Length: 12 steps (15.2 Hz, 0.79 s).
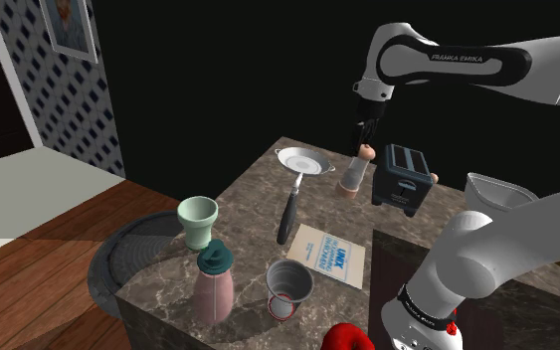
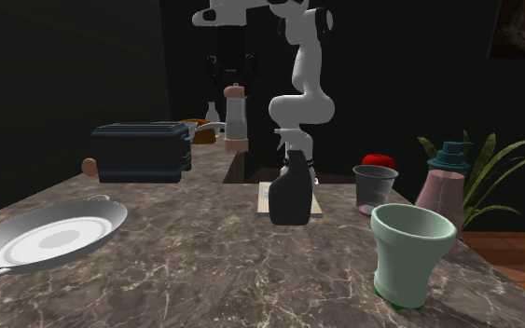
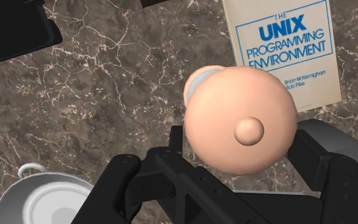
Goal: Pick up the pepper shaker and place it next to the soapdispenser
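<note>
Hand: the gripper (image 1: 367, 134) is pinching the pepper shaker (image 2: 237, 119) by its rounded top, with the fingers set narrow, one on each side of the dome.
Shaker's place: it is hanging well above the counter (image 1: 258, 189), between the pan (image 1: 303, 160) and the toaster (image 1: 404, 179) in the shoulder view. It is leaning a little there.
Weight: I am guessing it is light, as it is a slim, tall mill with a pale cap, a greyish body and a brown foot.
Stiffness: it is looking rigid all through, so nothing should give under the fingers.
Slip: the dome is curving away from the pads, so to my eye this hold is risking a slide or a swing.
Better hold: I am thinking the straight body below the cap would sit truer.
Breakage: the greyish middle may be glass, so a gentle set-down is looking wise.
Green cup (image 1: 197, 217): it is standing at the shoulder view's left, mouth up, with nothing in it.
Soap dispenser (image 1: 213, 286): it is standing just beside the green cup and well apart from the shaker. It is pink with a teal pump top, and its filling is hidden.
Grey cup (image 1: 288, 283): it is standing to the right of the dispenser and is looking empty.
Pan: it is lying further back with a bare pale inside.
</note>
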Each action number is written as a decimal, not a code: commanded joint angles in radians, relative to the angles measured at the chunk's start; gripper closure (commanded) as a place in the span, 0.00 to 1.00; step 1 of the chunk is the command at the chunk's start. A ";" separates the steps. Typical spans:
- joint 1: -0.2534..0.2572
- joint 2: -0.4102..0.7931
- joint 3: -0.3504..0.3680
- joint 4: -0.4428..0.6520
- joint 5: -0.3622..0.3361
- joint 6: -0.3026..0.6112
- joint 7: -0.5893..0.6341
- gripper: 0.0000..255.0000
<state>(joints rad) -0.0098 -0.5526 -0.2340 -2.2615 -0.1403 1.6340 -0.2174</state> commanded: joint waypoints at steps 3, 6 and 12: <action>0.002 0.005 0.004 0.056 0.004 -0.052 -0.003 1.00; 0.004 0.011 0.007 0.102 0.007 -0.091 -0.005 1.00; 0.007 0.030 0.012 0.198 0.013 -0.168 -0.009 1.00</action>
<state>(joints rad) -0.0031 -0.5246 -0.2225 -2.0809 -0.1283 1.4809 -0.2256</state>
